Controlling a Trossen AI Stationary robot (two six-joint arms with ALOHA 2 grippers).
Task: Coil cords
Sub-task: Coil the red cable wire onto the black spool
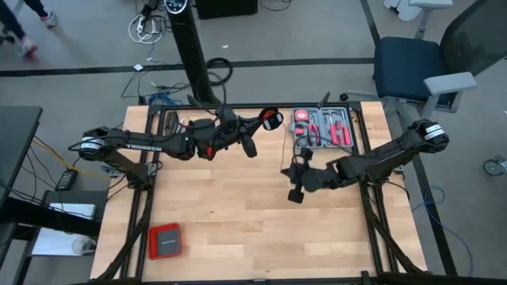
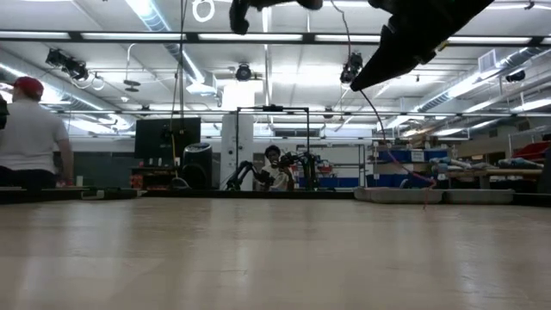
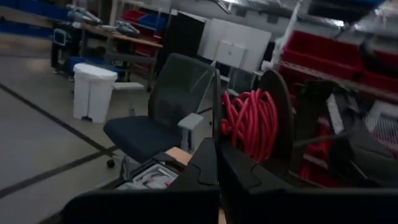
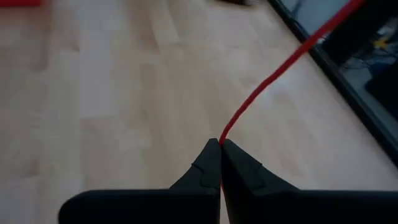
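Observation:
The red cord (image 3: 249, 121) is wound on a black spool (image 1: 272, 119), which is held up over the table's far middle. My left gripper (image 3: 217, 155) reaches in from the table's left and is shut on the spool. A single strand of the cord (image 4: 273, 74) leads off to my right gripper (image 1: 295, 194), which hangs over the table's middle right and is shut on it. In the low view the right gripper (image 2: 355, 84) hangs well above the tabletop, with the thin strand (image 2: 400, 164) trailing below it. My left gripper pinches the rim of one spool flange (image 3: 215, 124) between its two fingers, which lie about level and come from the table's left. The spool stands lifted clear of the table, its red windings beside the fingertips. My right gripper pinches a single strand of the red cord (image 4: 222, 138) at its fingertips, which slant downward. From there the strand runs nearly straight away from the fingers, clear of the wood.
A grey tool tray (image 1: 325, 127) with red-handled tools lies at the far right, near the spool. A flat red square box (image 1: 165, 240) lies at the near left. Bare wood (image 1: 238, 214) spreads between them. A black post (image 1: 194, 55) stands behind the far edge.

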